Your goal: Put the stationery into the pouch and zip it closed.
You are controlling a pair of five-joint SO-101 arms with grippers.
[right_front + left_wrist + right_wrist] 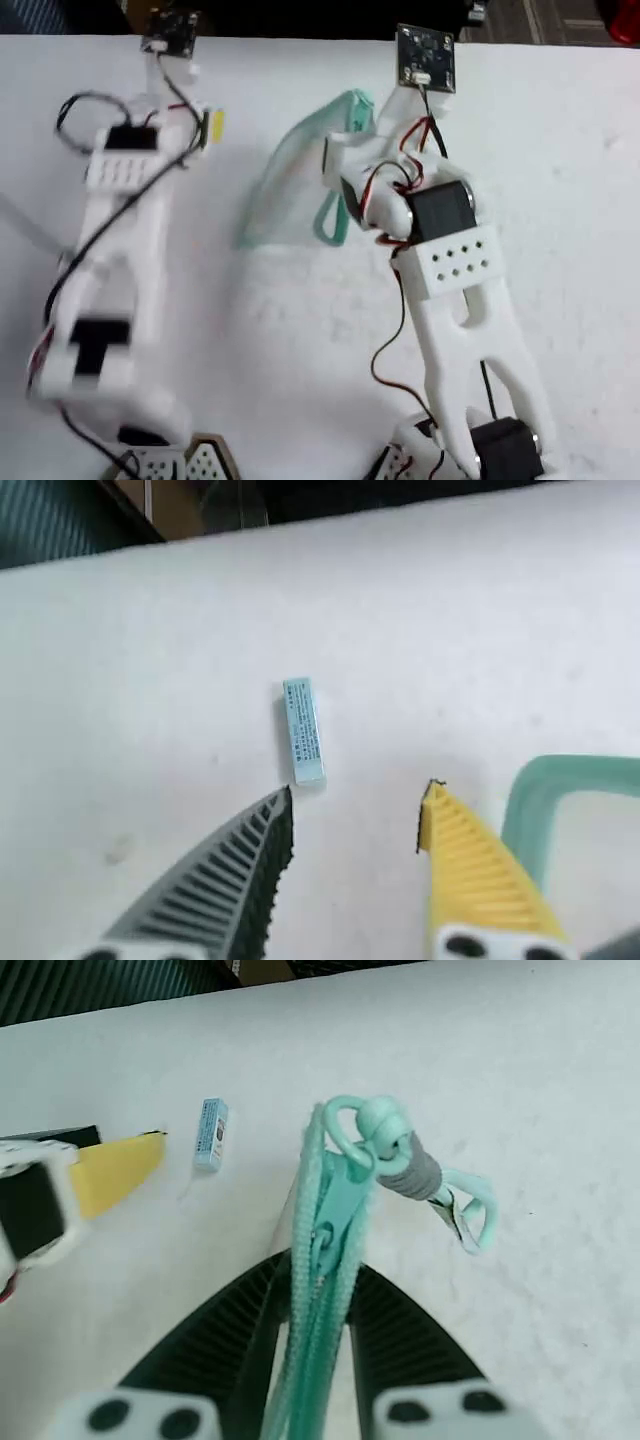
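Table (pixel 500 600) is bearing a likely light, stiff eraser (pixel 303 732) near the pouch (pixel 325 1220), best pinched across its long sides; left fingers (pixel 240 870) are gaping wide, right fingers (pixel 230 1340) clamping the limp pouch.

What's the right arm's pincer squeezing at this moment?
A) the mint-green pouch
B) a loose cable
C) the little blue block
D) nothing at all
A: the right pincer is clamped on the edge of the mint-green pouch, while the little blue block lies apart on the table, just ahead of the open left pincer.
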